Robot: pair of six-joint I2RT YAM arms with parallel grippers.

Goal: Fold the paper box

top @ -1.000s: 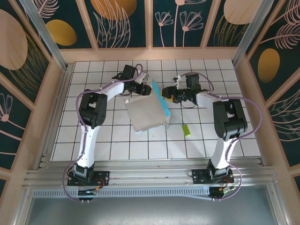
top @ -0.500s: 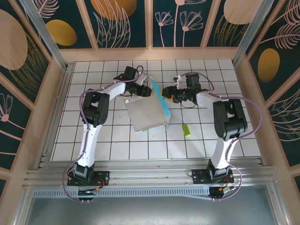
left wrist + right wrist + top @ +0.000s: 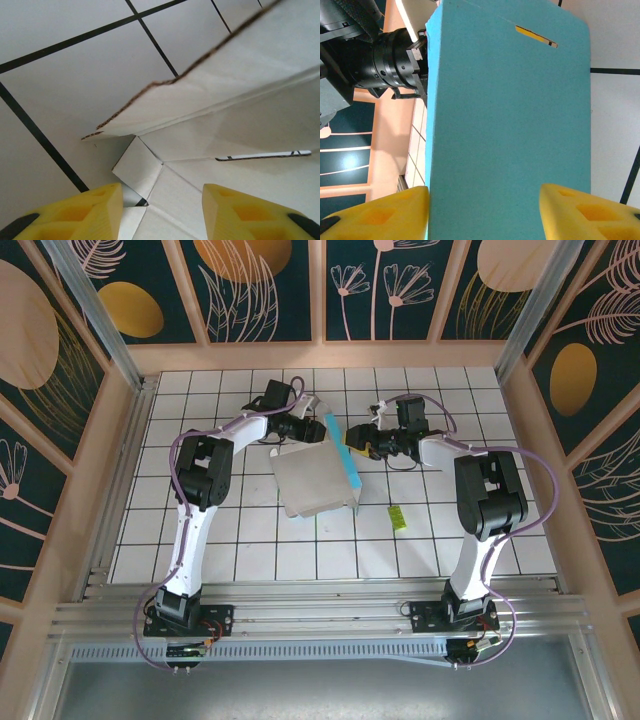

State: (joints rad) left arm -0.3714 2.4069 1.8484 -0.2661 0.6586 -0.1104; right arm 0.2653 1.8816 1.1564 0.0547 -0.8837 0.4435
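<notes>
The paper box sits mid-surface, white face up, with its teal wall raised on the right. My left gripper has its jaws apart at the far white flap. The right gripper, jaws also apart, faces the teal wall. My worry is that an uneven push slides the light card, or the wall springs flat.

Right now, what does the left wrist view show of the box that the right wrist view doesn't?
Left wrist: the thin card paper box from its white face, with creases, a small corner tab and a narrow slot, over the white tiled table.
Right wrist: the box's teal flap, a slit near its top, and the left arm's black wrist beyond.
Both: the left end effector and right end effector open, card ahead.
</notes>
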